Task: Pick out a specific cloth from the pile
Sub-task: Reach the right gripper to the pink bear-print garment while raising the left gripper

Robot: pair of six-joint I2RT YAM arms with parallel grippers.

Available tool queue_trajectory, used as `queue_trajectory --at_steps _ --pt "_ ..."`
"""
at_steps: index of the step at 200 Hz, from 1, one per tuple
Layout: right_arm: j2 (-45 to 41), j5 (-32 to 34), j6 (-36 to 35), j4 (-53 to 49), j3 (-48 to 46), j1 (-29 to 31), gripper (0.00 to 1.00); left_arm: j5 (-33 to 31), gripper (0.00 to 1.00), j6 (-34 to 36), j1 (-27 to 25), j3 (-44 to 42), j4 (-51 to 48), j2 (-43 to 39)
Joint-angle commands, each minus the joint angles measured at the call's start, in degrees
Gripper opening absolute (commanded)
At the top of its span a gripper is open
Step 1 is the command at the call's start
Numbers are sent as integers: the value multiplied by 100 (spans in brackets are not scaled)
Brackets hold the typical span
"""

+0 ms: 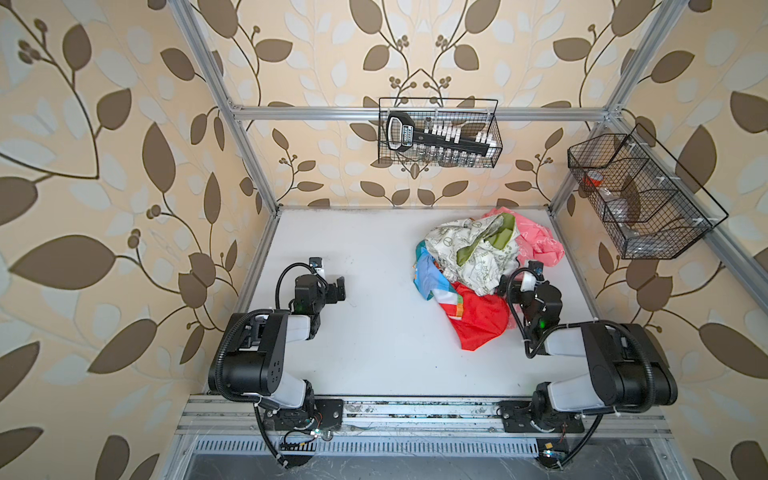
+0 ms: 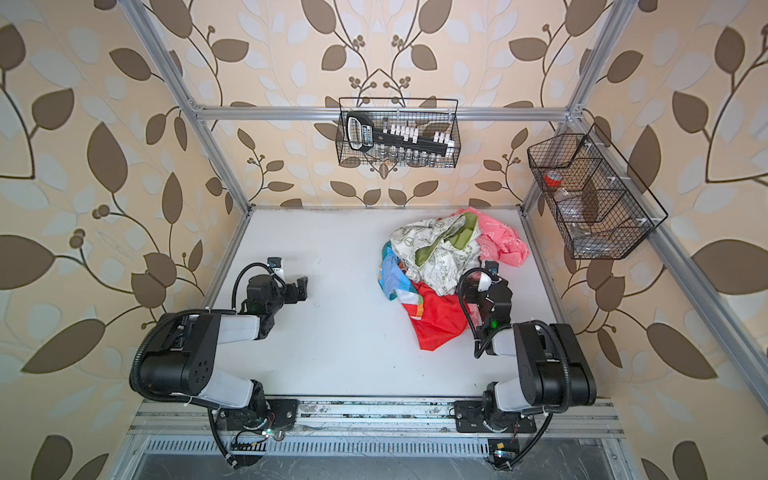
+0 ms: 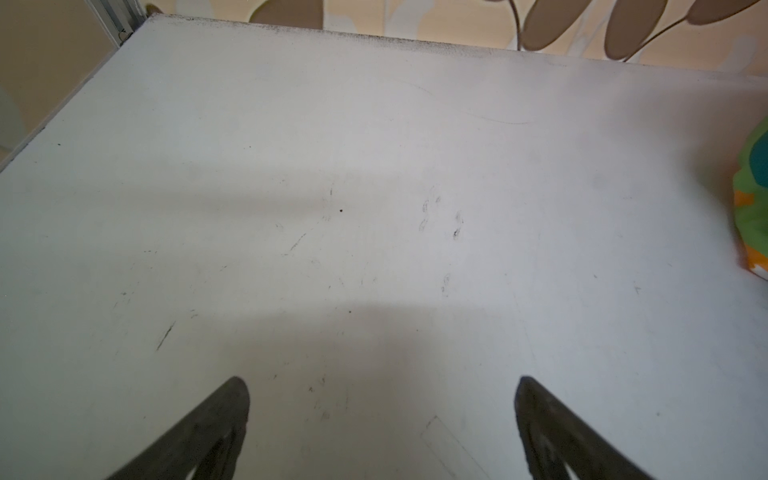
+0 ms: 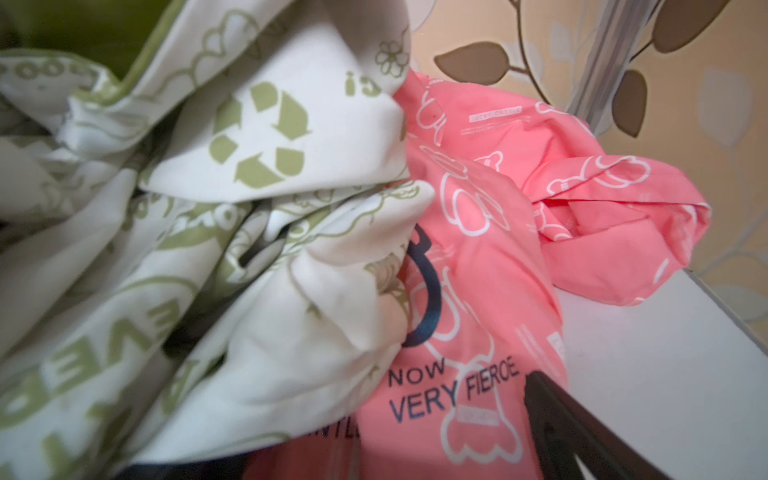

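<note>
1. Against the right flank of the pile (image 1: 469, 266), the right gripper (image 4: 419, 453) sits pressed low among the folds, its jaws spread wide and holding nothing; only one dark finger (image 4: 582, 436) shows clearly in the right wrist view.
2. Behind the pile, toward the back wall and partly under the cream cloth (image 4: 249, 208), lies the cloth (image 2: 505, 239), salmon pink with white bear outlines; in the right wrist view its lettered part lies right by the finger.
3. Far left of the pile, the left gripper (image 3: 382, 432) hangs over bare desk (image 1: 374, 353), jaws apart and empty.
4. Step in hand, as I judge it: the reach for the grasp, not yet taken.
5. Next move calls for closing on pink fabric only, keeping the cream fold out of the jaws, then drawing away from the pile.
</note>
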Motion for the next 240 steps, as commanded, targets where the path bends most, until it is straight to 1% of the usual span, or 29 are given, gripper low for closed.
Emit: queue_trajectory --at_steps 1,7,19,38,57,70,74,88,97,113,133,143,154,180,205,228,240 --pt "-609 568 214 -772 242 17 99 -266 95 -70 6 573 -1079 -475" --pt "-773 590 256 -933 242 13 99 -249 93 -64 6 647 -1278 -617" --pt "-1143 629 409 -1347 319 17 100 -73 93 4 5 574 -1323 -923" --pt "-1816 681 610 -2503 644 10 100 26 93 -268 6 538 -1690 -1566" --pt "-2454 607 716 -3377 955 11 100 641 94 -556 6 793 -2239 -2150" --pt "-2742 506 775 -3986 1221 17 100 1135 95 -790 -3 1138 -2780 -2361" --pt "-2792 483 796 -4189 1338 15 100 1291 98 -838 -3 1261 -2972 -2411" --pt "-2805 424 838 -4912 1748 16 100 2012 99 -936 -8 1675 -3623 -2535" --pt "-2706 500 871 -5419 2048 17 100 2455 99 -1008 -12 1816 -3889 -2638" --pt "-2408 648 945 -6228 2573 17 100 3096 99 -1178 -20 1848 -4051 -2930" --pt "-1967 660 1094 -7011 3123 -13 100 3659 99 -1413 -77 1714 -4060 -3343" --pt "-1829 638 1155 -7144 3246 -59 100 3842 99 -1497 -189 1633 -4002 -3502" --pt "-1720 537 1201 -7213 3307 -181 100 3875 99 -1529 -387 1572 -3967 -3667" --pt "-1630 -143 1392 -7280 3389 -756 99 3861 99 -1560 -717 1464 -3900 -4019" --pt "-1516 -555 1479 -7249 3436 -1247 100 3858 99 -1564 -892 1381 -3857 -4233" --pt "-1136 -1224 1522 -7126 3491 -1638 99 3870 99 -1545 -1026 1353 -3848 -4269" --pt "-860 -1782 1590 -7006 3531 -1845 98 3878 99 -1522 -1087 1360 -3869 -4258"
